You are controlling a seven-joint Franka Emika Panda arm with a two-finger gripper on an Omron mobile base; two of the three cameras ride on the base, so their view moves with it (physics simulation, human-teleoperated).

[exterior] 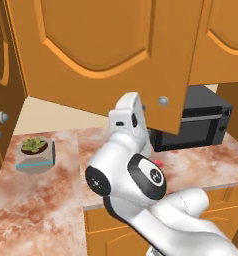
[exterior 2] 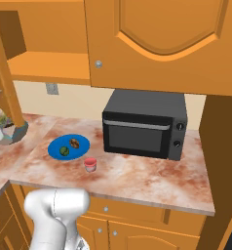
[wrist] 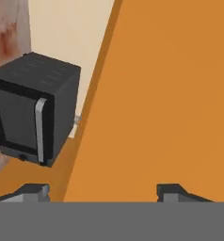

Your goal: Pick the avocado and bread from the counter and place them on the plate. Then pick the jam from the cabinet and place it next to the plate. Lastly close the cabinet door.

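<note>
Right base view gives me the avocado (exterior 2: 64, 151) and bread (exterior 2: 75, 143) on the plate (exterior 2: 54, 145), jam (exterior 2: 90, 164) beside; hand view shows my gripper (wrist: 102, 193) spread wide, empty, facing the orange cabinet door (wrist: 170, 94).

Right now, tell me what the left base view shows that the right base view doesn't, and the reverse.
Left base view alone: the open cabinet door seen close, above the arm.

Right base view alone: the blue plate carrying the avocado and the bread, plus the cabinet's bare shelf.

Both: a potted succulent, the jam and the black microwave on the marbled counter.
</note>
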